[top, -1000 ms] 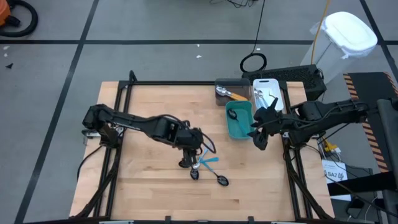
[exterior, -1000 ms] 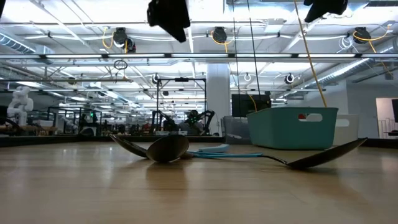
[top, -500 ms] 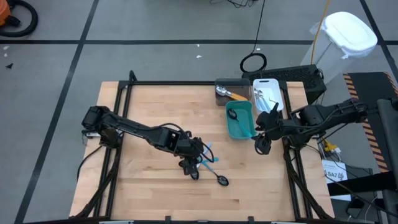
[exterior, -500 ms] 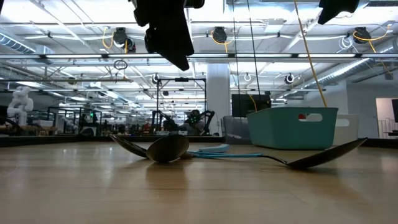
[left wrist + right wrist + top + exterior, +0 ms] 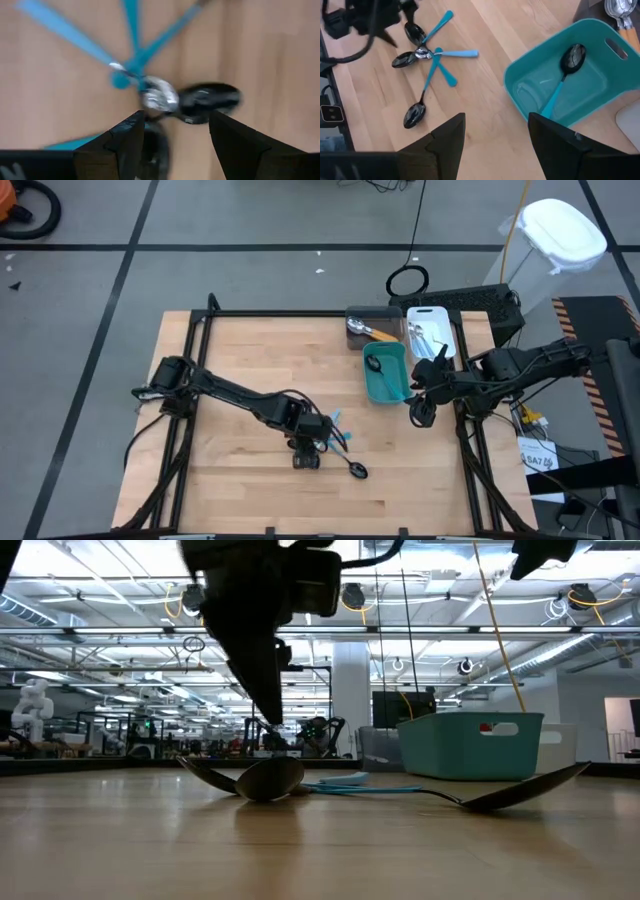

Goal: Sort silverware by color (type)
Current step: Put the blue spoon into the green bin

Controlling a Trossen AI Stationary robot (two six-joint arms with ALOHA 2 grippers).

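High view, left gripper (image 5: 307,456): we find it low over the cluster of blue-handled spoons (image 5: 335,442) near the middle of the table (image 5: 240,350); whether its fingers are parted we cannot tell from here; we judge it is placed to pick one spoon from the pile.
High view, right gripper (image 5: 421,408): waits at the table's right edge, just right of the teal bin (image 5: 385,374); we judge it is kept clear of the left arm's work.
High view, bins: teal bin holds one blue-handled spoon; gray bin (image 5: 368,325) beyond it holds an orange-handled piece (image 5: 378,333); white bin (image 5: 432,332) to its right holds silver utensils, type unclear.
Low view, spoons: three dark bowls rest on the wood, two left (image 5: 268,778), one right (image 5: 520,789), blue handles between them; the left arm hangs over the middle bowl, its tip just above it; contact we cannot tell.
Left wrist view, fingers (image 5: 127,140): set apart, nothing between them; a dark spoon bowl (image 5: 207,100) and a silvery head (image 5: 159,98) lie just beyond the gap, where the blue handles cross.
Right wrist view, fingers (image 5: 447,137): apart and empty; the fan of blue handles (image 5: 440,57) lies well apart on bare wood; the bin's spoon (image 5: 565,72) lies diagonally, bowl toward the far wall.
Progress: we judge sorting well along; several blue-handled spoons remain loose.
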